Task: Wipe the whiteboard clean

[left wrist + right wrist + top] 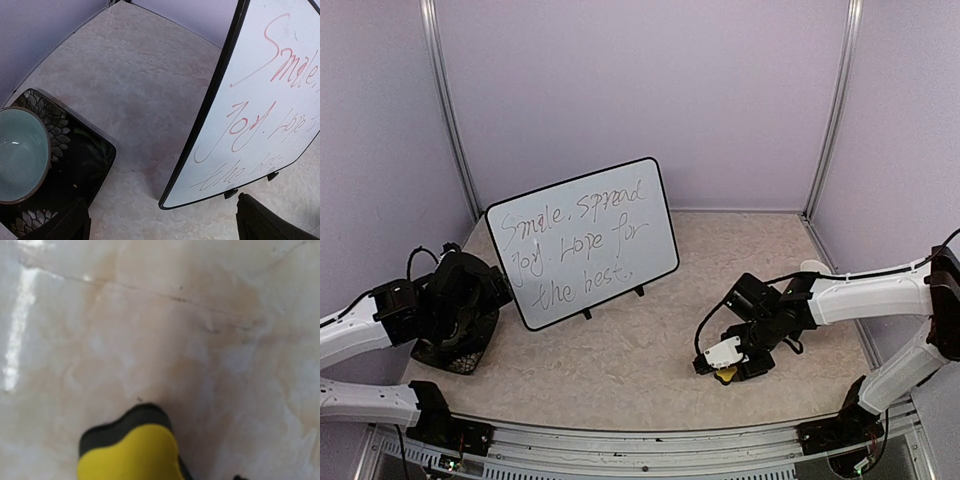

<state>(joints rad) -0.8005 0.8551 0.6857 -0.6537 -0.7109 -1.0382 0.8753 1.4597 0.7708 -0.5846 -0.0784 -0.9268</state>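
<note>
The whiteboard (582, 240) stands tilted back at the back left of the table, with several lines of dark and reddish handwriting on it. Its lower left corner also shows in the left wrist view (260, 115). My left gripper (470, 300) is open and empty, left of the board's lower corner, with its fingers (70, 222) spread wide. My right gripper (725, 368) is low over the table at the right, partly open over a yellow eraser (725, 377) with a black underside (132, 455). Its fingers are almost entirely hidden in the right wrist view.
A black patterned square dish (448, 352) holds a pale green bowl (20, 155) at the left, under my left wrist. The board's small black feet (638, 291) rest on the marbled tabletop (650, 340). Purple walls enclose the table on three sides.
</note>
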